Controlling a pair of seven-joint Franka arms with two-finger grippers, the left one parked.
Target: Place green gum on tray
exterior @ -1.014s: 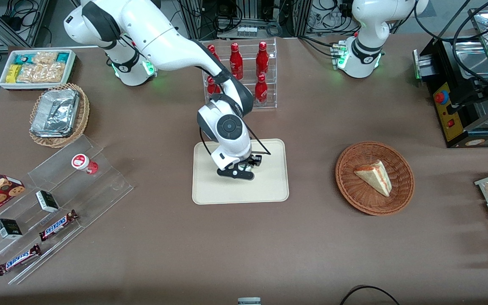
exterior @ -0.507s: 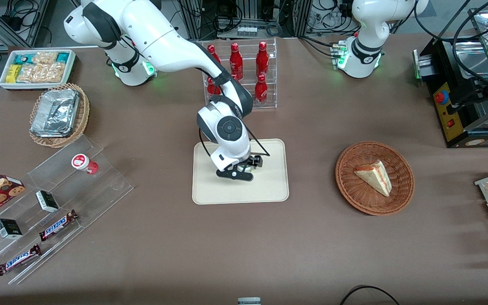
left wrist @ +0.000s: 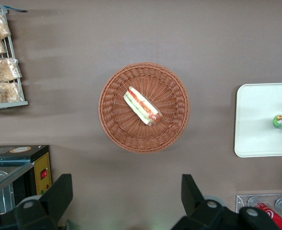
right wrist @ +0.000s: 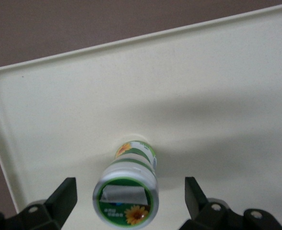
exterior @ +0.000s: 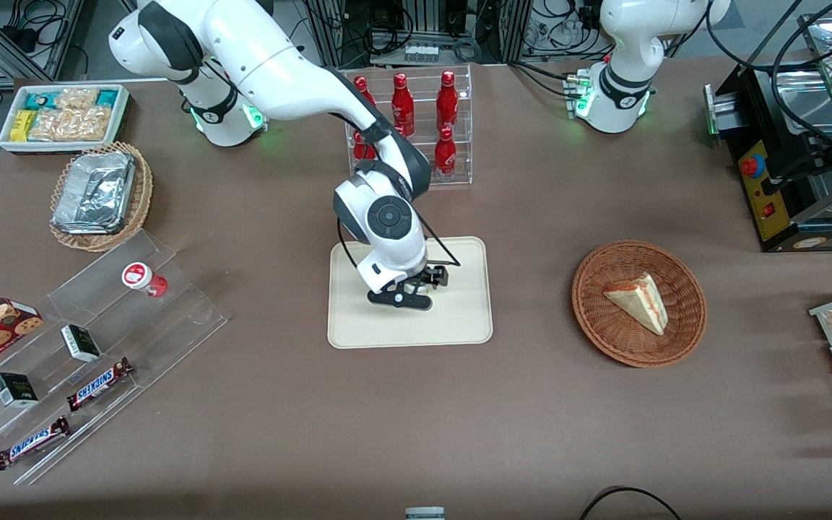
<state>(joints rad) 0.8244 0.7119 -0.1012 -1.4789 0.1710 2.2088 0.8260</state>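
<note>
Green gum (right wrist: 128,188) stands upright on the tray (right wrist: 217,86), base down on the cream surface, lid toward the wrist cam; the right arm's gripper (right wrist: 130,203) hangs directly above it, fingers (right wrist: 59,199) spread wide w/ clear gaps on both sides of the canister, touching nothing. In the front view the gripper (exterior: 407,295) sits over the tray (exterior: 459,325) near its middle, and the canister is mostly hidden under the wrist; the left wrist view catches a sliver of the green gum (left wrist: 278,121) on the tray (left wrist: 256,120). Judged from these frames, the placing looks done or nearly so, w/ only the arm's exit left. Handling est.: a small rigid plastic canister, prob. light, smooth glossy label so somewhat slippery; narrow base makes it easy to tip if a finger clips it. Best hold, if regrasp is needed: across the cylindrical body just under the lid, fingers on opposite sides, not on the lid rim. Elsewhere on the tabletop (exterior: 279,404): a red-lidded canister (exterior: 143,279) on the clear stepped shelf (exterior: 98,347) toward the working arm's end, a wicker basket (exterior: 683,339) w/ a sandwich (exterior: 638,300) toward the parked arm's end.
</note>
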